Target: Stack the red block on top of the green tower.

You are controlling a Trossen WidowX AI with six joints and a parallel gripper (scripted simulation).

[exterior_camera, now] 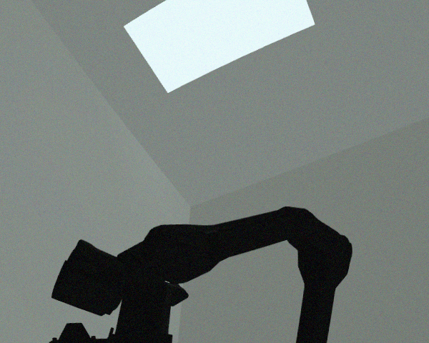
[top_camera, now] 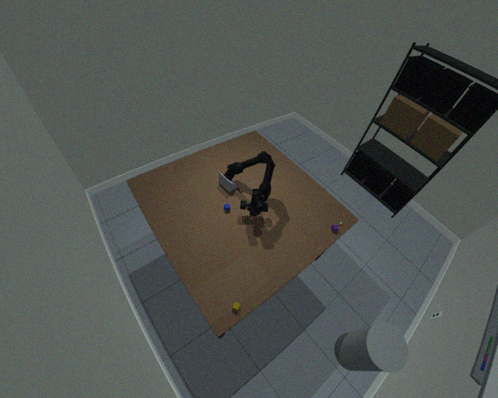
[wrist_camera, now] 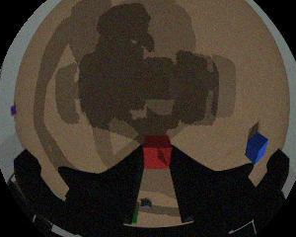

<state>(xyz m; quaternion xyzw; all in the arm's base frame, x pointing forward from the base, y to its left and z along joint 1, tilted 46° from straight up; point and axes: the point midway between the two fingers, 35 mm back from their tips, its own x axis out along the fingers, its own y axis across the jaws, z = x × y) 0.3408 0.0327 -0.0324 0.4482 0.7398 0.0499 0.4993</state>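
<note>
The red block is between the two black fingertips in the wrist view, with a finger against each side. My gripper is shut on it. In the top view the arm's black hand is over the middle of the table and hides the red block. Only a narrow green strip, part of the green tower, shows beside the left finger near the bottom of the wrist view; the finger hides the rest, and its height cannot be told. The exterior view shows the arm dark against the wall, with the fingertips out of frame.
A blue block lies on the brown table beside the hand. A small dark thing is near the green. A yellow block and a purple thing are near the table's edges. A grey panel stands by the arm's base.
</note>
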